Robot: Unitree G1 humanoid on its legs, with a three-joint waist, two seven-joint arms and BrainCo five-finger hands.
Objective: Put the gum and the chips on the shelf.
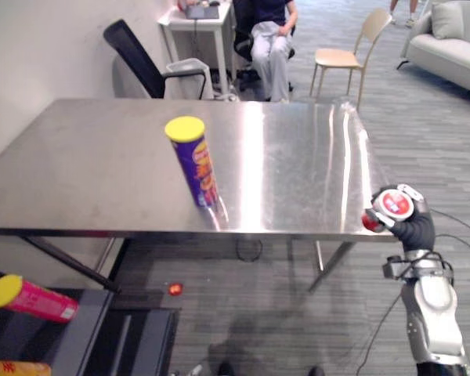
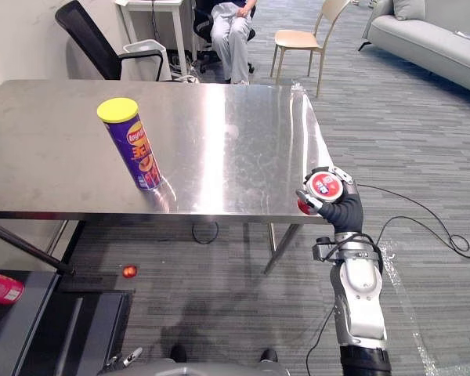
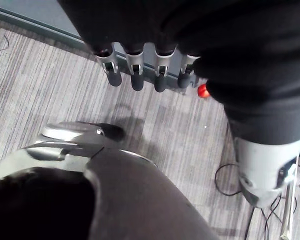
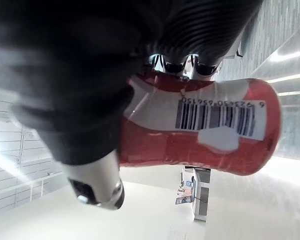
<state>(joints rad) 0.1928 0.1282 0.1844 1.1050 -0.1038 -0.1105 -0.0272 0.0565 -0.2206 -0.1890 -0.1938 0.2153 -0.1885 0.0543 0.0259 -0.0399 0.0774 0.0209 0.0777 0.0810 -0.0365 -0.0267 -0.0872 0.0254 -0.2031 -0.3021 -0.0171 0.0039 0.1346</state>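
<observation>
Gum container: one, red with a white label, lying across the palm of the right hand, whose fingers and thumb curl round it. The hand holds it at the near right corner of the steel table, well apart from the chips. One purple chips can with a yellow lid stands upright near the middle of the table's front. On the dark shelf at lower left stand two more cans: a pink one with a yellow lid and what looks like a yellow-orange one, mostly cut off. The left hand hangs over the carpet, fingers straight and empty.
</observation>
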